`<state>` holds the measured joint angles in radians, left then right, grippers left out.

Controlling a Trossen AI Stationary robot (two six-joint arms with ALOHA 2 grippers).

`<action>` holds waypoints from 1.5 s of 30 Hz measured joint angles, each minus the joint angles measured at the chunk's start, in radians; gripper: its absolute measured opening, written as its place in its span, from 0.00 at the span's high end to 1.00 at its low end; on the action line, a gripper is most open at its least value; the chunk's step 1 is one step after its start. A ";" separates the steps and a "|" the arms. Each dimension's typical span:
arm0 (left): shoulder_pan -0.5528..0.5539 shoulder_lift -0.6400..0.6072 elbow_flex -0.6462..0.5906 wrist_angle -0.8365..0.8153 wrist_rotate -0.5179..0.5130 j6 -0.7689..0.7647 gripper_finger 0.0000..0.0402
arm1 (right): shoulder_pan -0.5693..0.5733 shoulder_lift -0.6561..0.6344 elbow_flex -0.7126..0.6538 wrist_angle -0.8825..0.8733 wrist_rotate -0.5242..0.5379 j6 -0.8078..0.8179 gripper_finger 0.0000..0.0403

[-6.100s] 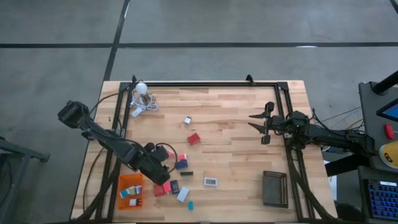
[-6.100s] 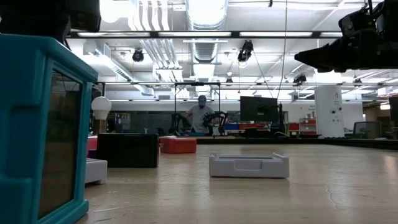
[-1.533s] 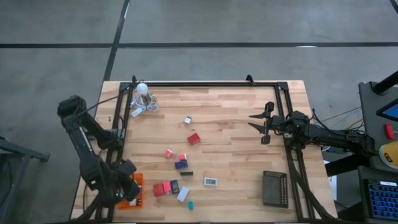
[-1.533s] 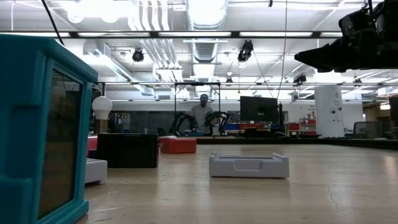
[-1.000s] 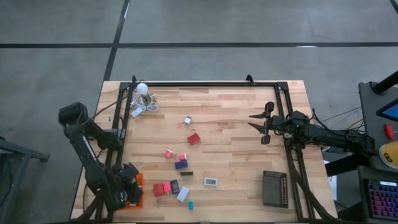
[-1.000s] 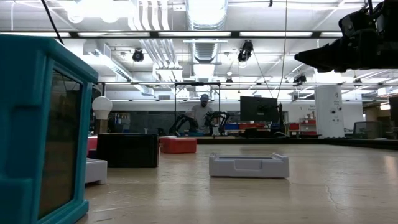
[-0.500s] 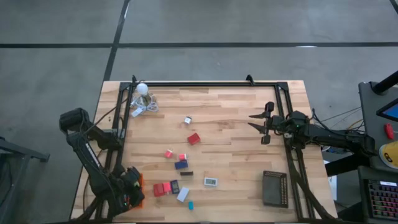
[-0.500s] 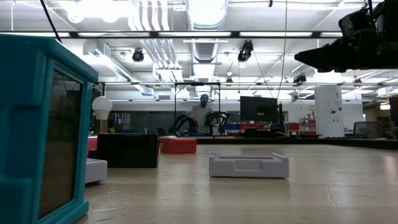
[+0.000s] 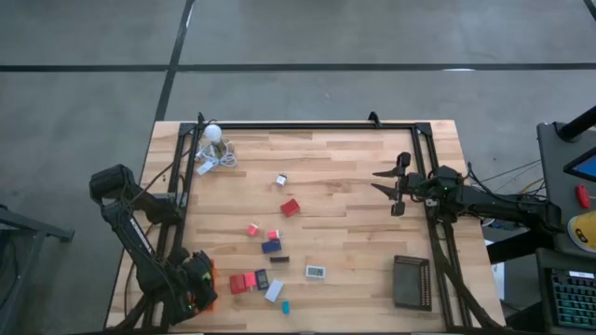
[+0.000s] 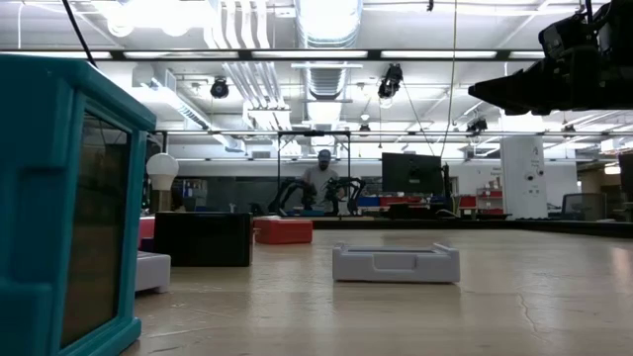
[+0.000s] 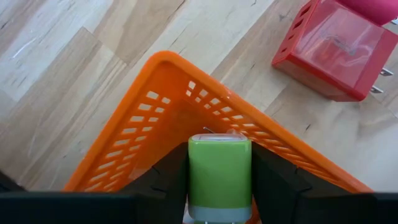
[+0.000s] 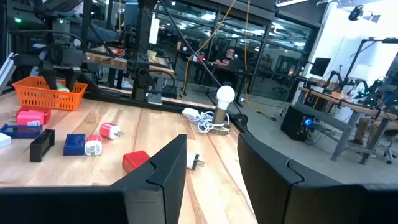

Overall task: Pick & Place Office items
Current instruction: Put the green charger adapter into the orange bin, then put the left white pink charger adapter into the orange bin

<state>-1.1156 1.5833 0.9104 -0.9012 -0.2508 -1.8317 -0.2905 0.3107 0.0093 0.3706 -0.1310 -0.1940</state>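
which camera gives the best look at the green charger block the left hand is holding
The left wrist view: the green charger block is at its lower centre, clamped between the left hand's fingers above the orange tray. The high view hides it under the arm; the right wrist view shows it only small and distant, at the tray; the low view shows none.

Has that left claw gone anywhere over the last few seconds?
Yes. In the overhead view the left gripper has swung from the scattered pieces mid-table to the orange tray at the near-left corner, holding a green piece over it.

orange tray [image 11: 163, 118] at table's 7 o'clock corner. black tray [image 9: 411, 282] at 4 o'clock. white bulb [image 9: 213, 133] with coiled cord at 11 o'clock. person [image 10: 320, 176] in room behind.
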 joint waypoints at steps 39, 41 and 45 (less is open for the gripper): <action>0.000 -0.072 0.012 0.006 0.019 0.022 0.47 | 0.000 0.000 0.000 0.000 0.000 0.000 0.65; 0.000 -0.098 0.013 -0.005 0.019 0.022 0.47 | 0.000 0.000 0.000 0.000 0.000 0.000 0.65; 0.005 -0.158 0.013 -0.023 0.019 0.018 0.47 | 0.000 0.000 0.000 0.000 0.000 0.000 0.65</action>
<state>-1.1110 1.4254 0.9234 -0.9241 -0.2321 -1.8135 -0.2905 0.3107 0.0095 0.3706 -0.1307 -0.1940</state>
